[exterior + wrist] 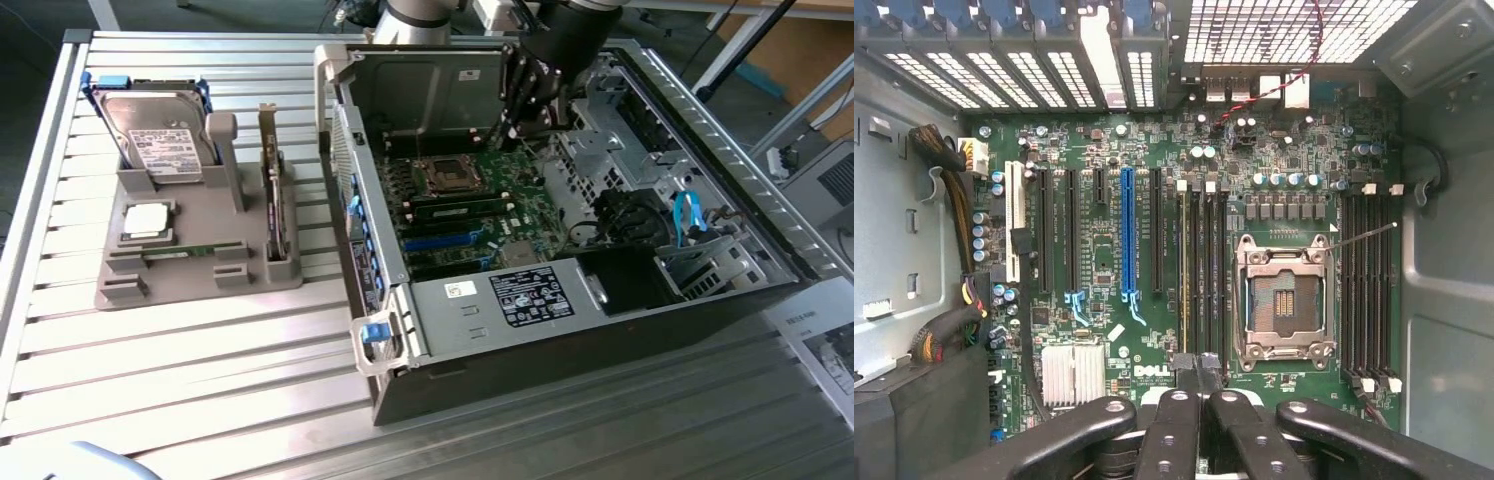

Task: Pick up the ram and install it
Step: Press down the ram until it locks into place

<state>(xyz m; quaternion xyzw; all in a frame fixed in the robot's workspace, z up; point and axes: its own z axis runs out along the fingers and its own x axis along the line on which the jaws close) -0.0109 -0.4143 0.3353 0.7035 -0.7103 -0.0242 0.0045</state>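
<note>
Gripper (1199,378) shut, empty, well above one end of the ram (1184,262) slots

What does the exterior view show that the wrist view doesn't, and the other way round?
Exterior view: the grey holder beside the computer case, carrying the hard drive, the processor chip, the ram lying flat, and the upright expansion card.
Wrist view: a red-and-black wire and the Dell logo.
Both: the motherboard, its empty processor socket, and the shut gripper inside the case.
</note>
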